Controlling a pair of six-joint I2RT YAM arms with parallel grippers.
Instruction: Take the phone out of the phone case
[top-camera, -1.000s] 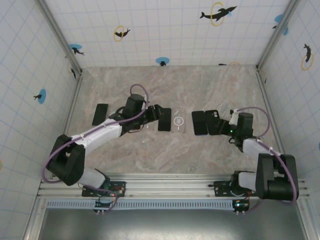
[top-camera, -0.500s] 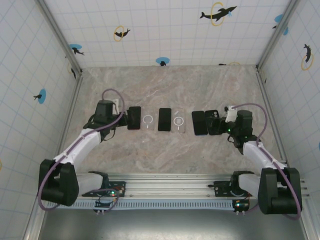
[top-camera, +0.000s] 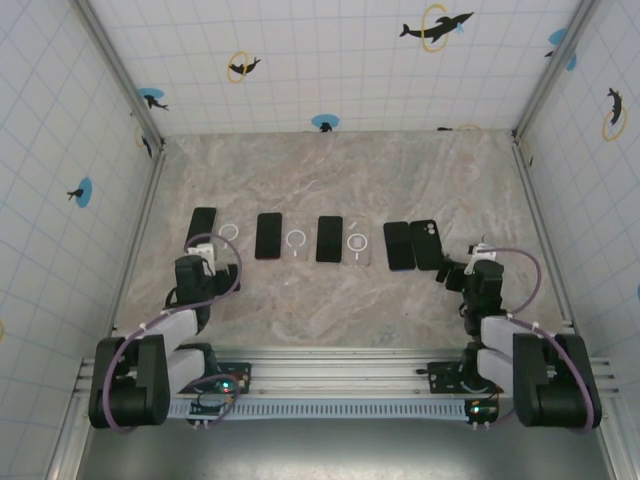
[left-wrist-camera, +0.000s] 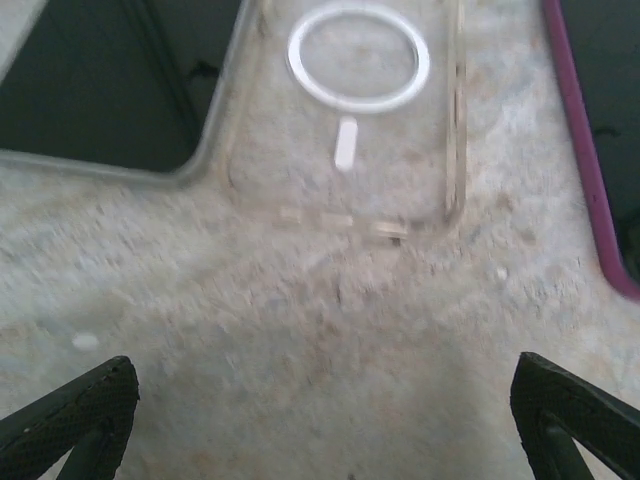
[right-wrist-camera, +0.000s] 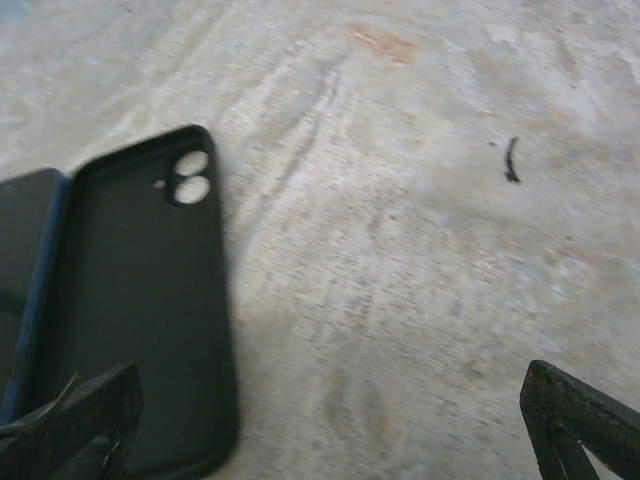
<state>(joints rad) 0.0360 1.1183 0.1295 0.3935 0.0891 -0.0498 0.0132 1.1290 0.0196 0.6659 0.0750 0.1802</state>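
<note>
Several dark phones and cases lie in a row across the table. A black phone (top-camera: 268, 236) lies beside a clear phone case (top-camera: 296, 240) with a white ring. In the left wrist view another clear phone case (left-wrist-camera: 355, 100) lies ahead, between a dark phone (left-wrist-camera: 100, 90) and a purple-edged phone (left-wrist-camera: 600, 150). My left gripper (top-camera: 207, 252) (left-wrist-camera: 320, 420) is open over bare table. A black phone case (right-wrist-camera: 140, 310) (top-camera: 427, 245) lies empty next to a dark blue phone (right-wrist-camera: 25, 260) (top-camera: 398, 246). My right gripper (top-camera: 462, 268) (right-wrist-camera: 325, 425) is open and holds nothing.
A third black phone (top-camera: 329, 239) and a clear case (top-camera: 357, 242) lie mid-row, and a black phone (top-camera: 202, 228) lies at the far left. Tiled walls close three sides. Both arms are folded back near the table's front rail (top-camera: 330, 360).
Both arms have pulled back from the row toward the near edge. The left gripper left the middle phones, uncovering a black phone and clear case side by side. Both grippers opened wider.
</note>
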